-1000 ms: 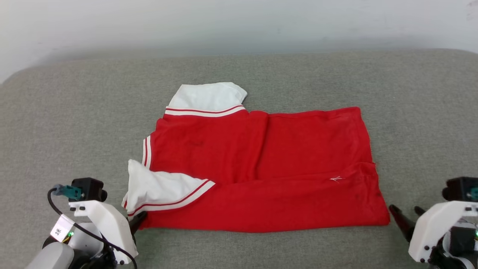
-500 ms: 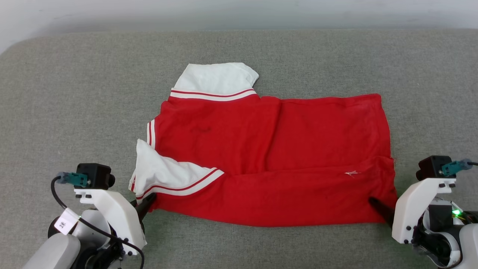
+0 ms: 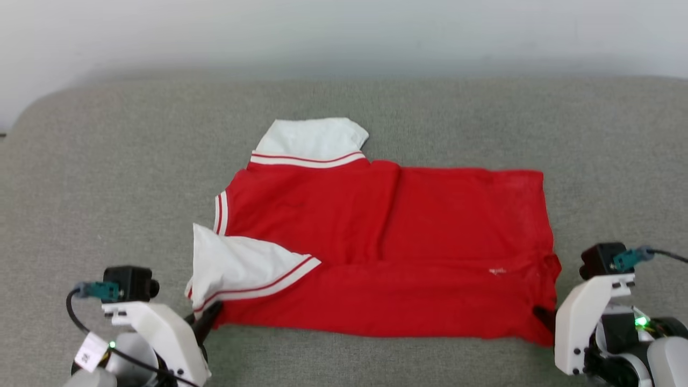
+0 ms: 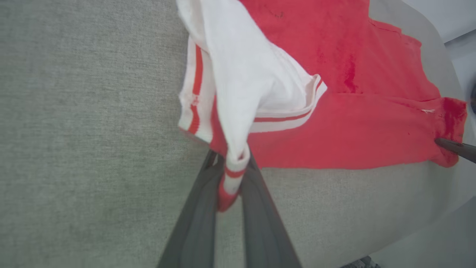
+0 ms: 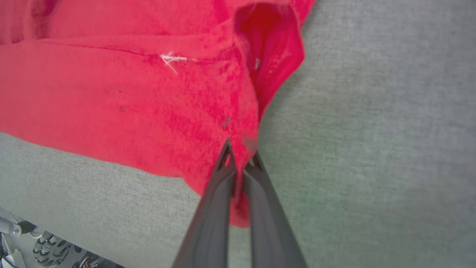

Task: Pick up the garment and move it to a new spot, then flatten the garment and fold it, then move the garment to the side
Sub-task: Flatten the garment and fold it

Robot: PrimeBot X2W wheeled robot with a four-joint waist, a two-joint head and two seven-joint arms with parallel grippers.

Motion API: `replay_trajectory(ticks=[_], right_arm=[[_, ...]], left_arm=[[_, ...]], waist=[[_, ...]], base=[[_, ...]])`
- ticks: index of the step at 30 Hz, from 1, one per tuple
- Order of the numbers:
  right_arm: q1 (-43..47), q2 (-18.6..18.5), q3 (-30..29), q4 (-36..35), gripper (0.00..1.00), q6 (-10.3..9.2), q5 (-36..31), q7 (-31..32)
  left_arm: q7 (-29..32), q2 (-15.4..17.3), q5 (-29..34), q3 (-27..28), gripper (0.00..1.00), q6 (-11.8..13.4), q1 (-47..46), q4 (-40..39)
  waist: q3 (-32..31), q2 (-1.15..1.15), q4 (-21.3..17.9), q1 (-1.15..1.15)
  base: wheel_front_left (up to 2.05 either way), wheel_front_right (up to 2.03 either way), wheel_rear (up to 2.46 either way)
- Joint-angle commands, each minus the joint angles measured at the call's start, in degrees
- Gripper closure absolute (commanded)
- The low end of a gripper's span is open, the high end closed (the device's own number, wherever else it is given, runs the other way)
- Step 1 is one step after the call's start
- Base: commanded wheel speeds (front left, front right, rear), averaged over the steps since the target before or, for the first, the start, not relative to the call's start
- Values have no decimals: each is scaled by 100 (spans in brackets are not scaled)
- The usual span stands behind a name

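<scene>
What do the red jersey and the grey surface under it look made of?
The jersey: soft matte knit, probably polyester; it creases and drapes limply. The grey surface: woven upholstery cloth, matte, fine heathered weave visible; likely padded, given rounded corners.

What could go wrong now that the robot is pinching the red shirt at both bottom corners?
1. The left pincer grips only a narrow bit of striped trim on the jersey; it might slip out when lifted.
2. The right pincer nips the very corner, where the layers gape open, so it may hold just one layer and the fold could fall apart.
3. The white sleeve lies loosely on top and could flop out of place.
</scene>
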Motion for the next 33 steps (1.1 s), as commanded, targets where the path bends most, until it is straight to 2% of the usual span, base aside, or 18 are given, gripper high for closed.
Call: replay_trajectory(ticks=[1, 10, 15, 16, 17, 18, 19, 25, 29, 33], right_arm=[[203, -63, -5, -89, 100, -2, 64, 50], [1204, -46, -319, -717, 100, -3, 81, 373], [1536, 56, -427, -946, 100, -3, 49, 362], [1575, 97, -464, -992, 79, -3, 60, 289], [1606, 128, -483, -1012, 30, -3, 40, 187], [1605, 178, -523, -1024, 0, -3, 11, 33], [1607, 225, -546, -1026, 0, -3, 5, -128], [1431, 446, -677, -1180, 0, -2, -172, -1610], [1322, 486, -684, -1249, 0, -3, -501, -2697], [1190, 583, -701, -1347, 0, -2, -725, -3359]], left_arm=[[-25, 34, -32, 20, 100, 61, 202, -65], [16, 168, -214, 71, 100, 416, 1129, -439], [-33, 152, -234, 24, 100, 423, 1347, -440], [-73, 123, -197, -1, 100, 400, 1332, -395], [-88, 69, -193, -27, 60, 386, 1305, -340], [-104, 15, -206, -57, 18, 368, 1261, -281], [-160, -34, -176, -57, 0, 332, 1165, -246], [-672, -228, 151, -67, 0, 147, 749, 25], [-1363, -372, 498, 36, 0, 24, 452, 81], [-1987, -484, 830, 107, 0, -50, 169, 126]], waist=[[-257, 0, 10, 0], [-727, 0, 71, 0], [-724, 0, 58, 0], [-715, 0, 61, 0], [-706, 0, 62, 0], [-692, 0, 62, 0], [-681, 0, 69, 0], [-693, 0, 42, 0], [-744, 0, -22, 0], [-736, 0, -107, 0]], base=[[0, 0, 0], [0, 0, 0], [0, 0, 0], [0, 0, 0], [0, 0, 0], [0, 0, 0], [0, 0, 0], [0, 0, 0], [0, 0, 0], [0, 0, 0]])
